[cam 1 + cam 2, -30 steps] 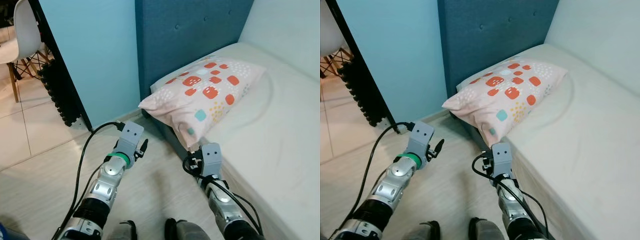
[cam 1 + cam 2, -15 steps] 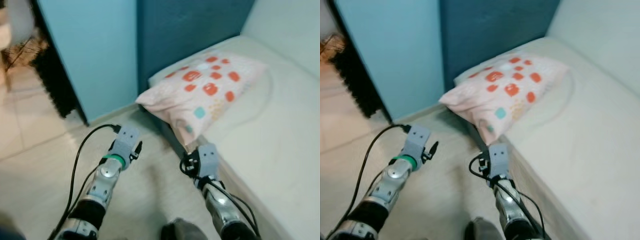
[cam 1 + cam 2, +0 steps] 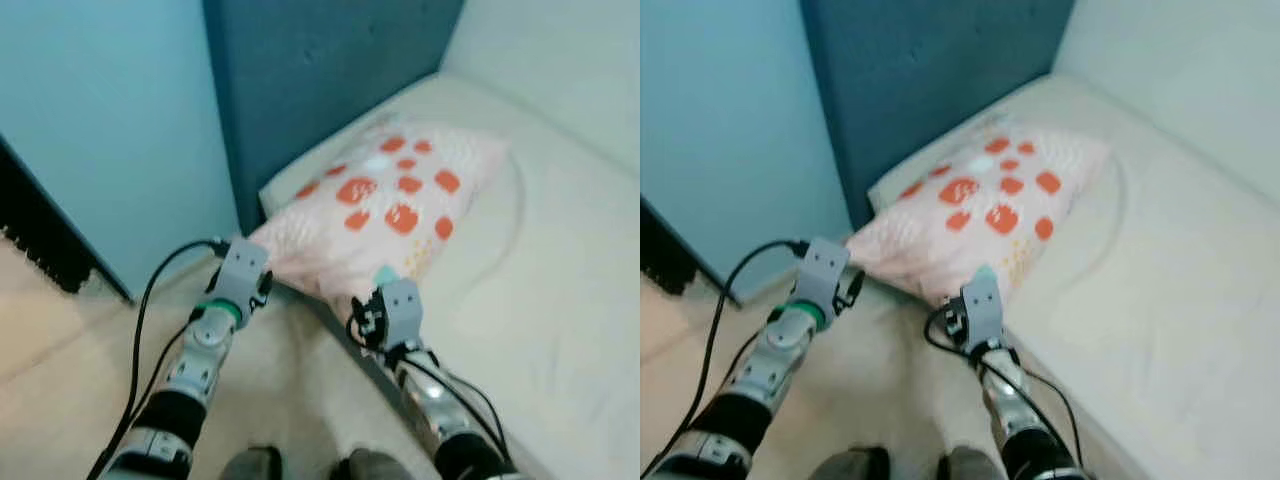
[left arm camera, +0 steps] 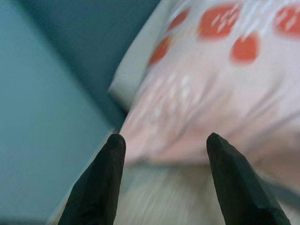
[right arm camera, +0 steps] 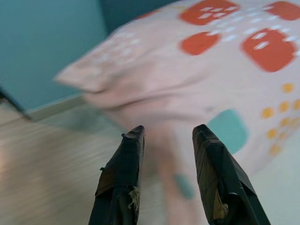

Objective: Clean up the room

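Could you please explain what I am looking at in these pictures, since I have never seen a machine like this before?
This is a humanoid robot seen through its own cameras. The two wide pictures come from the stereo camera on its head, looking down at its two silver arms. The other two come from cameras on its wrists, looking along each tool's two black fingers.

Before it stands a bed with a pale mattress and a dark blue headboard. A pink pillow with red patches lies at the head end, one corner hanging over the edge above the floor.

The left tool and the right tool are both open, pointed at that pillow. Nothing is held yet.
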Tool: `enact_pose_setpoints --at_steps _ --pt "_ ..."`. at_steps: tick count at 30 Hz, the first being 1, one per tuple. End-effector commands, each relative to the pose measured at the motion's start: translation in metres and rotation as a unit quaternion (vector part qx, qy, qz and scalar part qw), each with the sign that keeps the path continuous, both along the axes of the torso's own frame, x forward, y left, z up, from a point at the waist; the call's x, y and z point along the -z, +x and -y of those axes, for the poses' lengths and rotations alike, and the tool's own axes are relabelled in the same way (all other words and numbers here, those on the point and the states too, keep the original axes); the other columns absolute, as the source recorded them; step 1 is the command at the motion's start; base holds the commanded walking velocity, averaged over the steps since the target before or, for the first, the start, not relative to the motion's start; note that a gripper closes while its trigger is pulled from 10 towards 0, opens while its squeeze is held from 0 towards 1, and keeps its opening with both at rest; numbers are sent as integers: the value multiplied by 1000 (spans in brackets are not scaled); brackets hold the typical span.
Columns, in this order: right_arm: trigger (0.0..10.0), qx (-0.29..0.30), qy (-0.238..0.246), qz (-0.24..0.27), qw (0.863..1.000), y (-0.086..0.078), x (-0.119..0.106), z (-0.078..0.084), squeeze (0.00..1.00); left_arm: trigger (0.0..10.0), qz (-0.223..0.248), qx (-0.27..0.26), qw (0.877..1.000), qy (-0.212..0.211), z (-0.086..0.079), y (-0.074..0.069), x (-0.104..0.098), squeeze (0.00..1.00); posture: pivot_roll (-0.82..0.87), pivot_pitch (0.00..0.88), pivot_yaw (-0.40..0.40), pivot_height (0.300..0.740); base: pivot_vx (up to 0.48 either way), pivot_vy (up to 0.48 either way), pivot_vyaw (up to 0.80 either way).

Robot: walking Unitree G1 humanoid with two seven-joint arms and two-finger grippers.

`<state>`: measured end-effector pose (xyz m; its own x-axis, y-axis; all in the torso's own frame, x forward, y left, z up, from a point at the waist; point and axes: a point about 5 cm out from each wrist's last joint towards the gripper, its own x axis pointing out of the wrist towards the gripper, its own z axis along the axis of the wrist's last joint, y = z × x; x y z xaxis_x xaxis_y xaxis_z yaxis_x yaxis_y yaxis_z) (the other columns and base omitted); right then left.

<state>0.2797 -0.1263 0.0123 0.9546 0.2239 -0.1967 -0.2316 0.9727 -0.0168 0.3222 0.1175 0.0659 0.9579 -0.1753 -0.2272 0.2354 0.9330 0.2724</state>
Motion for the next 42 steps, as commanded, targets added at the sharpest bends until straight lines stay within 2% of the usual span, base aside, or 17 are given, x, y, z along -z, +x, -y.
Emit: enact_pose_setpoints --at_steps 1,9,24,37,42 --pt "10000 2 1 -10 1000 -4 5 1 0 10000 -15 3 1000 3 2 -5 8 0 -36 19 13 740 398 0 0" --pt "10000 -1 5 -10 1000 -5 5 0 0 10000 -14 1 1000 4 1 -5 8 0 -36 20 13 740 390 0 0" --pt "10000 5 7 -11 1000 -4 5 2 0 10000 -3 43 999 -15 15 -8 3 0 -37 20 16 740 0 0 0" --pt "10000 9 7 -11 1000 -4 5 3 0 10000 -8 31 999 -7 12 -6 3 0 -36 21 16 740 0 0 0" --pt "10000 9 7 -12 1000 -3 4 3 0 10000 -8 11 999 -29 9 -5 3 0 -35 21 12 740 0 0 0"
